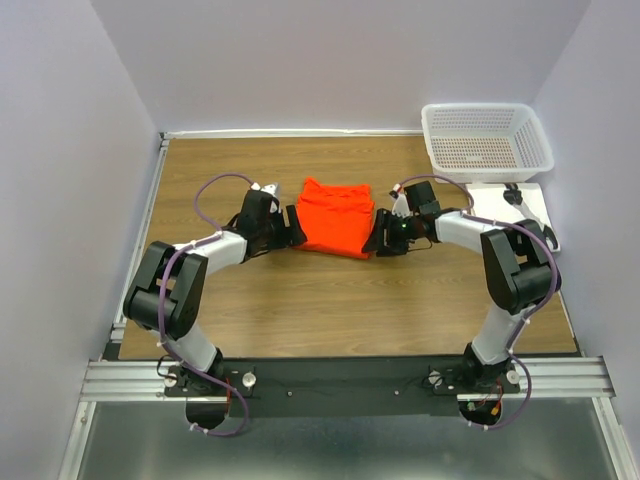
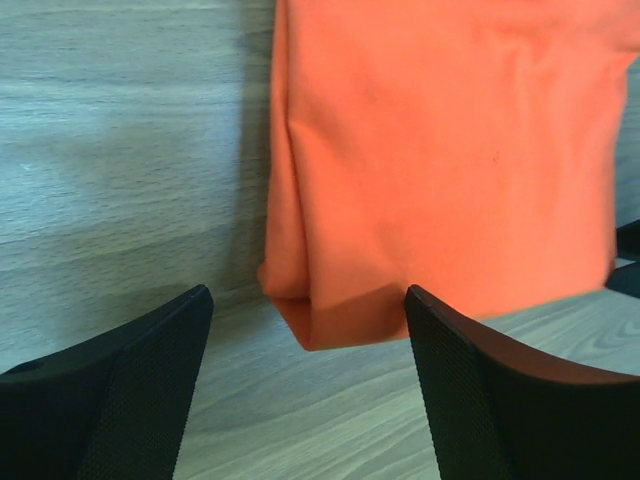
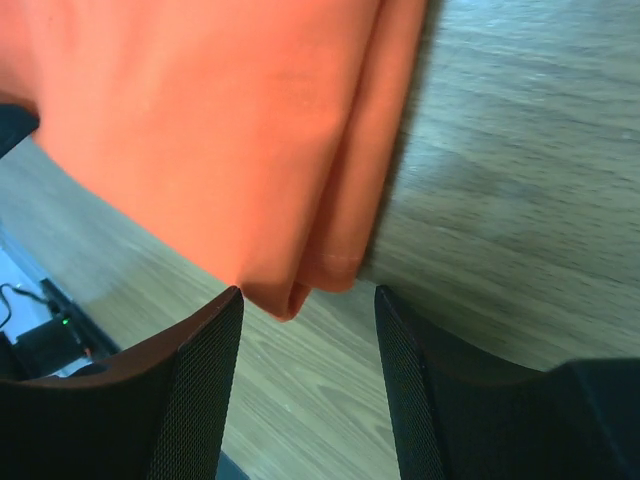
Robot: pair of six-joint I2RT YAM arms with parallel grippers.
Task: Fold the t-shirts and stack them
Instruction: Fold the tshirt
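T-shirts (image 1: 335,218) of bright orange-red cloth lie folded in one pile in the middle of the brown worktop (image 1: 300,300). We cannot tell how many are in the pile.

On the left, we see the left hand (image 1: 295,228) low down, just beside the left side of the pile. Its wrist camera shows the hand (image 2: 308,292) with its two black fingers spread wide, and a near corner of the pile sits between them. Nothing is gripped.

On the other side of the pile is the right hand (image 1: 378,235). It (image 3: 309,290) is spread wide too, with another folded corner between its fingers.

Far right, at the back corner, stands a white mesh basket (image 1: 488,160). We can see its mesh bottom all the way across. A flat white board (image 1: 535,205) lies just in front of it.
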